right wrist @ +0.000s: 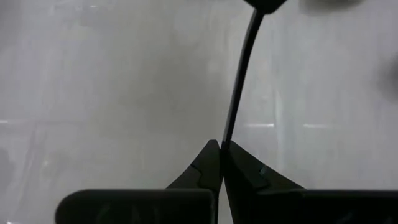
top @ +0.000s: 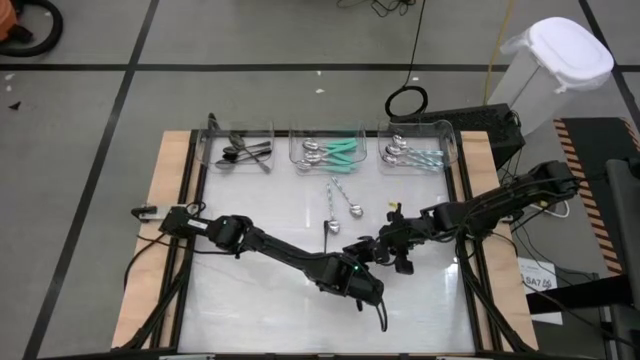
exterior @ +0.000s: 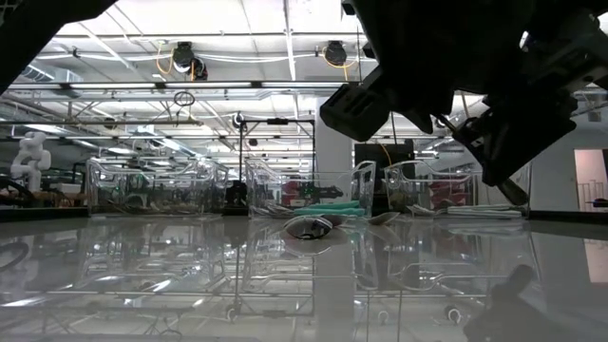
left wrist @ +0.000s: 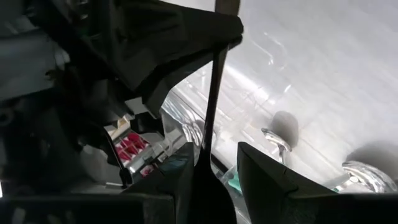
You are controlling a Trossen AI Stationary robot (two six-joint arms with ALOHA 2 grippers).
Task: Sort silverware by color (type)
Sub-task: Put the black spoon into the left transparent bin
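Note:
A black utensil (left wrist: 211, 106) hangs above the table's middle, held by my right gripper. My right gripper (right wrist: 221, 144) is shut on its thin handle. My left gripper (left wrist: 214, 155) is part open around its broad end. In the high view the two grippers meet, left (top: 372, 254) beside right (top: 394, 243). A few silver spoons with pale handles (top: 342, 200) lie flat on the table just beyond them. More silverware lies in three clear bins at the far edge: black (top: 243, 152), teal-handled (top: 335, 150) and pale-blue-handled (top: 412, 155). My left gripper has the utensil's broad end (left wrist: 206, 186) between its two fingers, which lie along the utensil. The handle runs straight away from them to the other gripper. The utensil is clear of the table. My right gripper pinches the thin handle (right wrist: 226, 134) between its fingertips, close to the handle's free end. The handle runs on past the fingers toward the broad end (right wrist: 266, 4). The fingers slant downward, in line with the handle.
The three clear bins stand in a row along the far edge (top: 330, 135). Dark rails (top: 468, 215) frame the glossy white work surface. A white lidded container (top: 555, 60) stands off the table at the back right. The near half of the surface (top: 260, 310) is bare.

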